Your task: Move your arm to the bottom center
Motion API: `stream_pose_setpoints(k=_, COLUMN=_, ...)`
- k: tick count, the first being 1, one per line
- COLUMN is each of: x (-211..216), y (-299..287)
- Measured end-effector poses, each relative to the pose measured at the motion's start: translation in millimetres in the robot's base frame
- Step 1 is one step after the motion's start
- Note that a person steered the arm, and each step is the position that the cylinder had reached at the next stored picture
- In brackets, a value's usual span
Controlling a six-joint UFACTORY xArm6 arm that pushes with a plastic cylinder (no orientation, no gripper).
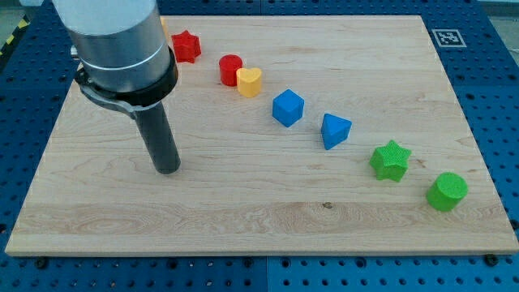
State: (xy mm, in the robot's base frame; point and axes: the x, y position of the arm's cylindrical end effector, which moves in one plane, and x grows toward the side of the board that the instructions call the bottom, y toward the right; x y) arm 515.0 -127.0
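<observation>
My tip [167,169] rests on the wooden board [243,203], left of centre, well below the row of blocks. The blocks run diagonally from the view's top left to lower right: a red star [186,45], a red cylinder [230,69], a yellow heart [250,82], a blue cube [288,107], a blue wedge-like block [334,130], a green star [390,160] and a green cylinder [447,191]. A sliver of a yellow block [164,24] shows behind the arm's grey body [117,49]. The tip touches no block.
A black-and-white marker tag [448,37] sits at the board's top right corner. A blue perforated table [495,89] surrounds the board.
</observation>
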Motion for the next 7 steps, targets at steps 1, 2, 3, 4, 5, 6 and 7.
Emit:
stream_pose_setpoints(k=1, x=0.5, y=0.1)
stream_pose_setpoints(k=2, x=36.3, y=25.2)
stream_pose_setpoints(k=3, x=100.5, y=41.8)
stream_pose_setpoints(k=4, x=101.1, y=41.8)
stream_pose_setpoints(k=5, x=101.1, y=47.2)
stream_pose_setpoints(k=6, x=101.1, y=93.0)
stream_pose_setpoints(k=7, x=102.1, y=120.8)
